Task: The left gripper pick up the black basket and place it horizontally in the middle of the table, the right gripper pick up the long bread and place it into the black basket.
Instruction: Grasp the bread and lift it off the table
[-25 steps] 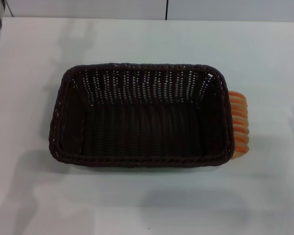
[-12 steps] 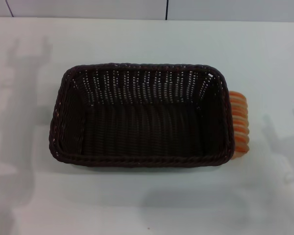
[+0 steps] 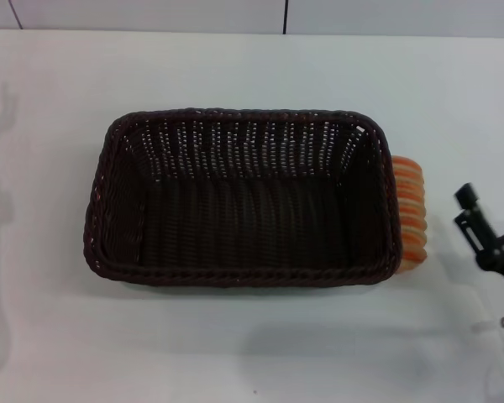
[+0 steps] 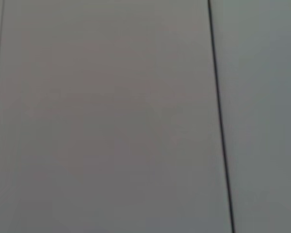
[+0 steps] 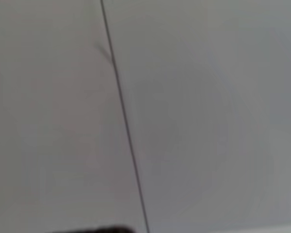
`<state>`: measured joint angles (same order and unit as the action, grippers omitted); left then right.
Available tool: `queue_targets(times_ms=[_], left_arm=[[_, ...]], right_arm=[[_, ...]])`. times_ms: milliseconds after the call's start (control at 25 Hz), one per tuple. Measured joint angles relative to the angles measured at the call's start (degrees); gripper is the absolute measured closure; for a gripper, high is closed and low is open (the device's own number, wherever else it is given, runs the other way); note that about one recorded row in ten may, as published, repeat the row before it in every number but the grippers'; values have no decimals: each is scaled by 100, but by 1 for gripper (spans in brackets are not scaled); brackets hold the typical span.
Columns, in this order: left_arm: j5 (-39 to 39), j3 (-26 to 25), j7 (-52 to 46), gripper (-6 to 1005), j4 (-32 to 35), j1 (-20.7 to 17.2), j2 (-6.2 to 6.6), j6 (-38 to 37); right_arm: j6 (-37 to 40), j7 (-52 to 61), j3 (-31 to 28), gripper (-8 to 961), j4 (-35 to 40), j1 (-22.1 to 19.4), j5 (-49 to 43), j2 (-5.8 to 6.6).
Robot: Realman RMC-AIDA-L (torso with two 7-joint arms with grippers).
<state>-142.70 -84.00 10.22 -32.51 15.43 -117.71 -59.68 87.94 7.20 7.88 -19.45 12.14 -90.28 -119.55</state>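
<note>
The black basket (image 3: pixel 244 201) lies with its long side across the middle of the white table (image 3: pixel 235 353), and it is empty. The long bread (image 3: pixel 410 211) lies on the table against the basket's right end, partly hidden by the rim. My right gripper (image 3: pixel 490 195) is at the right edge of the head view, to the right of the bread and apart from it, with its fingers spread open and nothing between them. My left gripper is out of view.
The table's far edge meets a grey wall with a dark seam (image 3: pixel 286 17). Both wrist views show mostly grey panels with a dark seam line (image 4: pixel 220 126) (image 5: pixel 123 126).
The left arm has left the head view at the upper left. The right gripper has come in from the right edge toward the bread. Basket and bread have not moved.
</note>
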Motion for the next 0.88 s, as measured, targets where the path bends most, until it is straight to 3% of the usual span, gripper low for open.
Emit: queue_targets(times_ms=[120,880], left_arm=[[-7,-18,-116,218,213,56,-18,-110],[-119,37,-196,218,511,225,-14,-82]], right_arm=[[-502,0,-4,176,-48,146,-10,-9],[-1530,63,28,208,-189,693,-13,-5]])
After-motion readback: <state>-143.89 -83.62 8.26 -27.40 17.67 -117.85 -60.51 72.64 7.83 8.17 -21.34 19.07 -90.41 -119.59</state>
